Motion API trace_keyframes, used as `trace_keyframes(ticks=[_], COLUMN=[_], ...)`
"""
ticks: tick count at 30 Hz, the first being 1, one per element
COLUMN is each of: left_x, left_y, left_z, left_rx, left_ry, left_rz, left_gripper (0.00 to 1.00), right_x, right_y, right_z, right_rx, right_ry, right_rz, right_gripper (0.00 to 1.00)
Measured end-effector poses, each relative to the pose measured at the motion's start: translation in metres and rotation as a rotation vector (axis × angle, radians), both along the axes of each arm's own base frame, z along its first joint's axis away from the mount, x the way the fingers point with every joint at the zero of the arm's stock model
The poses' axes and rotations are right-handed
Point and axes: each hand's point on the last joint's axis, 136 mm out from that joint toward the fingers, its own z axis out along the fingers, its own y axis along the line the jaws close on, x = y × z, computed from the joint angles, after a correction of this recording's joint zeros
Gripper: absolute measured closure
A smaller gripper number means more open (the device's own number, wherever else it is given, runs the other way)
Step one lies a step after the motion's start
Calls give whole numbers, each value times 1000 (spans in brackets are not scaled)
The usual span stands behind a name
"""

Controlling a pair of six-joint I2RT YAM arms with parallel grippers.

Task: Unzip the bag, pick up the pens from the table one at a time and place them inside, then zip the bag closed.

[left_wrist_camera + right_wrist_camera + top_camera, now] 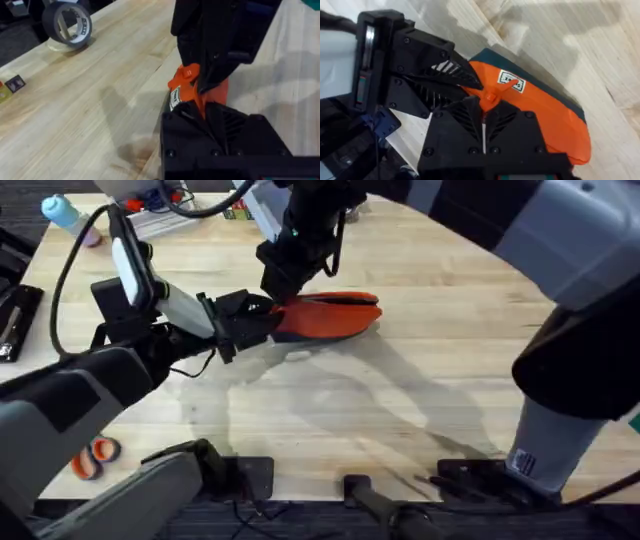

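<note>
— Held up above the table point(420, 370) just past the middle, the bag point(335, 315) is showing its orange top and a dark navy edge underneath. Are both arms working on it?

— Yes, both are meeting at its left end. The left gripper point(262, 318) is reaching in from the left, its fingers pressing together on the end of the bag point(540, 115), right by the small white label point(512, 81).

— And the right gripper point(285, 288)?

— It is coming down from above onto the same end. In the right wrist view its fingers are nearly touching, pinching the orange zipper tab point(490, 96). The left wrist view is showing that tab point(184, 75) sticking out beside the black finger point(220, 45).

— Anything else lying around?

— A roll of grey tape point(67, 22) is standing far off on the wood, and scissors handles point(95, 455) are sitting near the front left edge.
</note>
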Motion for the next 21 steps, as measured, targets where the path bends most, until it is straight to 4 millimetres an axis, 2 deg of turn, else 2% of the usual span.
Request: trace_keyframes(ticks=[16, 21], left_x=[0, 1], left_y=[-1, -1], left_z=[4, 1], left_rx=[-7, 2], left_ry=[-16, -8], left_rz=[-12, -4], left_gripper=[959, 960], right_x=[6, 9], right_y=[-9, -10], right_z=[4, -3], right_rx=[-18, -7], right_ry=[-11, 42], right_rz=[-10, -21], right_gripper=[969, 969])
